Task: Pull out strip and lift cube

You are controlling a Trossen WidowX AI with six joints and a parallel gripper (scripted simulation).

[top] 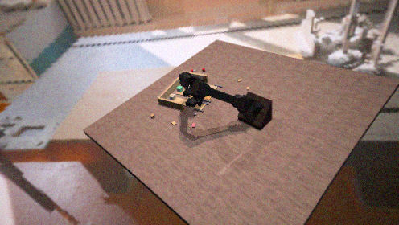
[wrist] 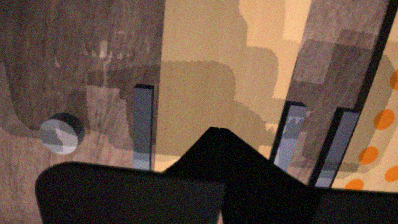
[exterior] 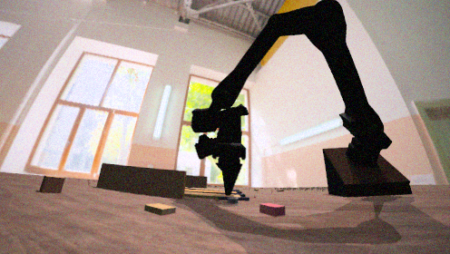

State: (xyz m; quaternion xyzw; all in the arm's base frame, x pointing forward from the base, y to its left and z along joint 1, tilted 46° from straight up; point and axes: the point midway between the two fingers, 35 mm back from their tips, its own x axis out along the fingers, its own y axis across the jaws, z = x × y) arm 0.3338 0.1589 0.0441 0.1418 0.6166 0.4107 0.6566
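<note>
My gripper (exterior: pixel 229 194) (wrist: pixel 216 136) is shut, with nothing seen between the fingertips. It points down, low over the near end of a plain tan strip (wrist: pixel 200 40). Dark blue-grey bars (wrist: pixel 143 125) (wrist: pixel 289 137) stand at both sides of that strip's end. A strip with orange dots (wrist: pixel 390 100) is at the right of the wrist view. In the top view, a green cube (top: pixel 179 88) and a pale cube (top: pixel 172 96) sit within the wooden frame (top: pixel 170 104). No label can be read, and the arm hides much of the strips.
A grey round piece (wrist: pixel 59 135) lies left of the plain strip. A pink block (top: pixel 193 125) (exterior: pixel 272 209) and a yellow block (top: pixel 174 123) (exterior: pixel 160 209) lie outside the frame. A small brown block (top: pixel 152 116) (exterior: pixel 52 184) lies farther out. Red pieces (top: pixel 203 70) lie behind the frame.
</note>
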